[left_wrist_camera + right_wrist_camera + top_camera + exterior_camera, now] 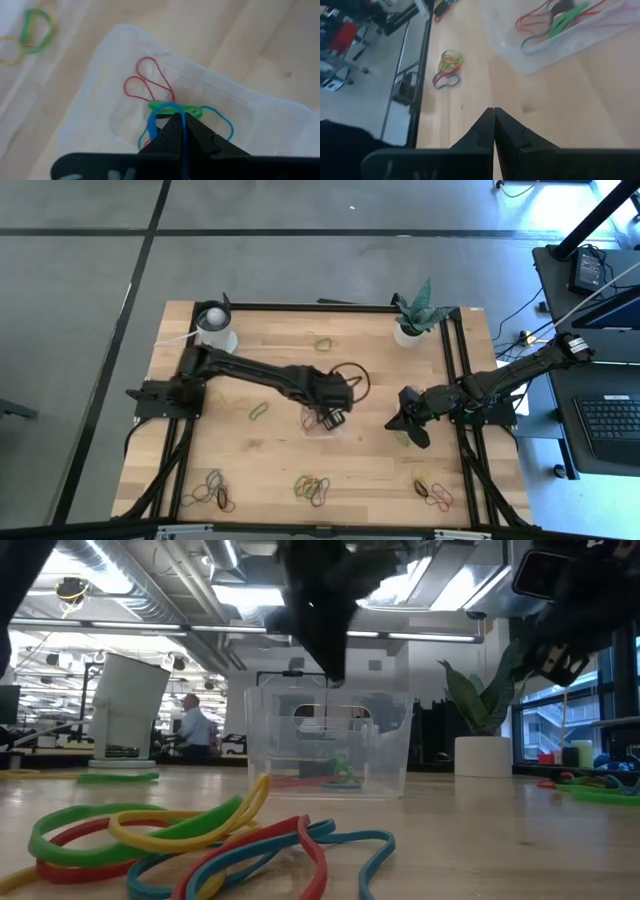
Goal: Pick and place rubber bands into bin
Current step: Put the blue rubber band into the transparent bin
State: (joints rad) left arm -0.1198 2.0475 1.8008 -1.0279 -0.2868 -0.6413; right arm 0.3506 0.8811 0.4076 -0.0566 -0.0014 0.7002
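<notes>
The bin (322,423) is a clear low-walled box at the table's middle, also seen in the low view (325,745). A red rubber band (145,82) and a green one (175,106) lie on its floor. My left gripper (332,412) hovers over the bin, shut on a blue rubber band (152,122). My right gripper (405,421) is shut and holds nothing, to the right of the bin, above a green rubber band on the wood (493,111). Loose rubber bands lie in piles near the front edge (312,488) (208,492) (433,488). My left gripper pinches the blue rubber band between its two shut fingers, coming from above and pointing down into the bin. The rest of the band loops up beside the fingers, well above the green band inside the bin.
A white cup (215,328) stands at the far left corner and a potted plant (410,330) at the far right. Single bands lie left of the bin (258,411) and toward the far edge (323,343). Bare wood lies between the bin and the front piles.
</notes>
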